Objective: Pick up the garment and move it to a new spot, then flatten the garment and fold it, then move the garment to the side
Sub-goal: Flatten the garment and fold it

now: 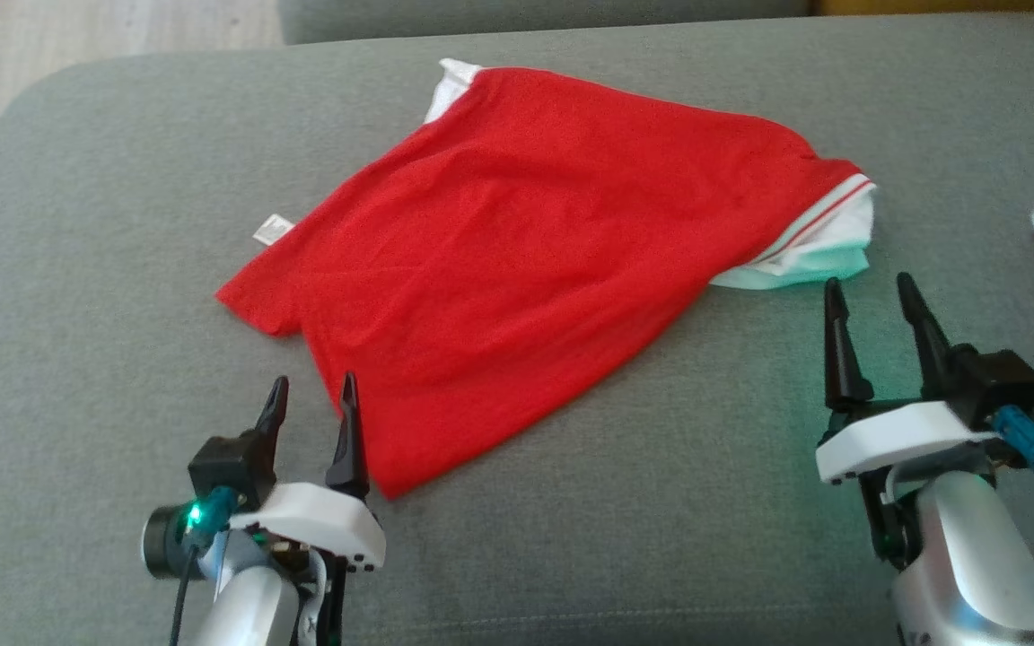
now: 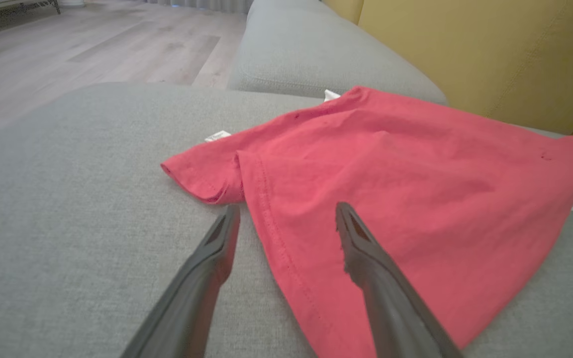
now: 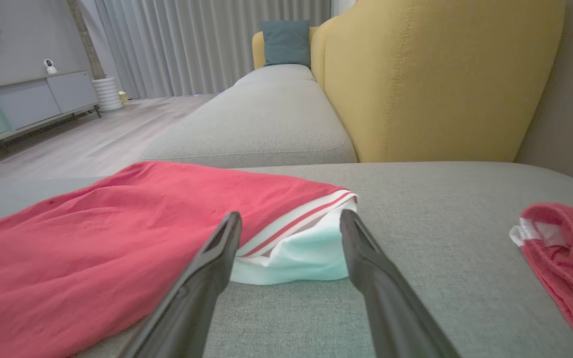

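The garment [image 1: 526, 269] lies rumpled on the grey sofa cushion [image 1: 77, 269], and the left gripper [image 1: 312, 390] at its near hem and the right gripper [image 1: 867, 285] just short of its white sleeve [image 1: 827, 260] hold their fingers [image 1: 838, 354] spread and empty, apparently poised to pinch opposite ends.

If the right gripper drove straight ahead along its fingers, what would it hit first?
Most likely the white sleeve of the jersey, lying just ahead of the open right gripper. Depth is hard to judge, so it might skim the sofa cushion first.
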